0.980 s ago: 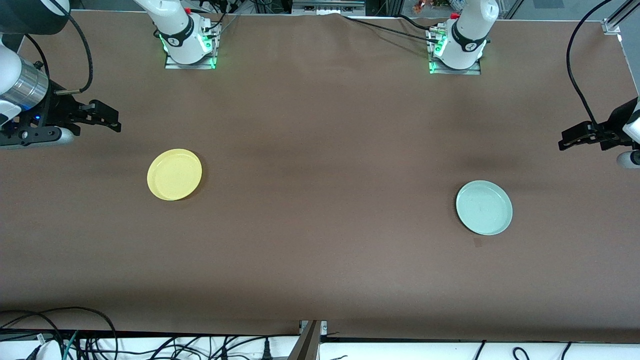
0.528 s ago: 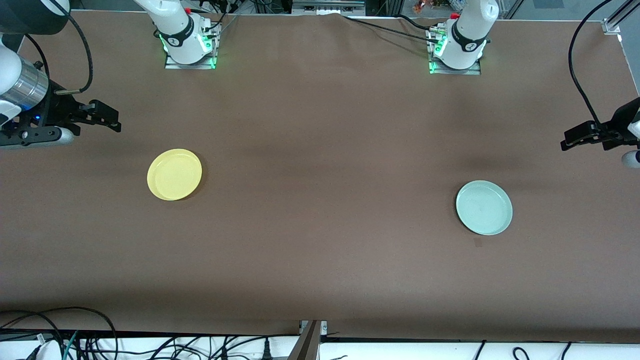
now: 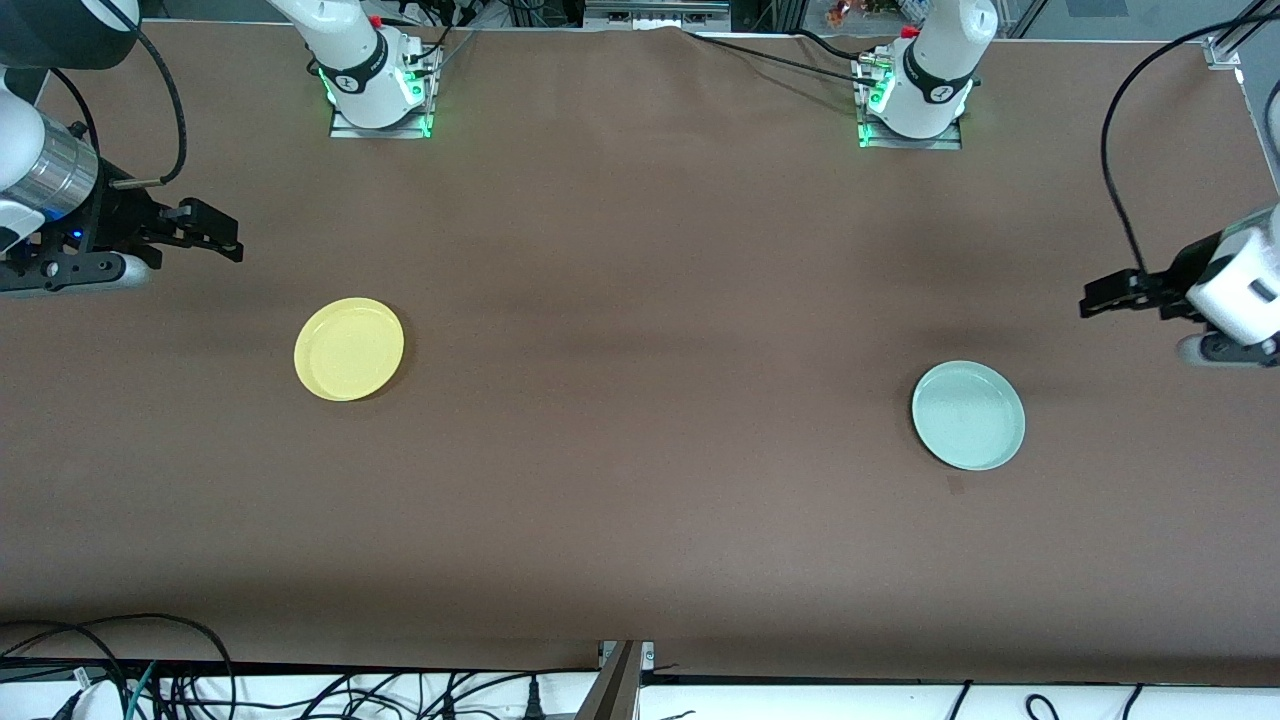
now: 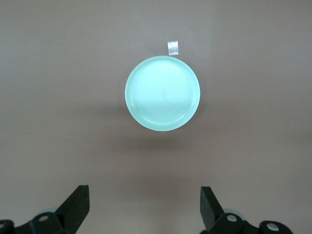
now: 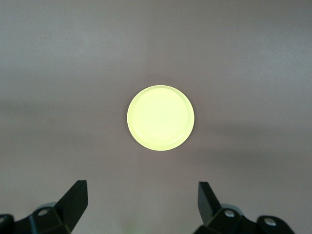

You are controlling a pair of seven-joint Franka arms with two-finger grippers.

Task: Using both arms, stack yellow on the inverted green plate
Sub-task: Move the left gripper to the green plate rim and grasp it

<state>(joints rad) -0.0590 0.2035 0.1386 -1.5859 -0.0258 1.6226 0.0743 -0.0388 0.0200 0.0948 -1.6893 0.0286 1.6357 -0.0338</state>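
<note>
While both grippers are standing wide open and holding nothing, you are risking a slip: the green plate (image 3: pixel 968 415) is lying rim-up near the left arm's end, under the left gripper (image 4: pixel 144 207); the yellow (image 3: pixel 349 349) is lying well apart, below the right gripper (image 5: pixel 142 204); thin rims are escaping fingers easily

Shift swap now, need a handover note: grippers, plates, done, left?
Left gripper: open, empty, in the air at the left arm's end of the table.
Right gripper: open, empty, in the air at the right arm's end.
Round pale mint-green plate: on the brown table, rim up, toward the left arm's end.
Round bright yellow plastic plate: rim up, toward the right arm's end, far apart from it.
Done: nothing.
Left: invert green plate, stack yellow on it.
</note>
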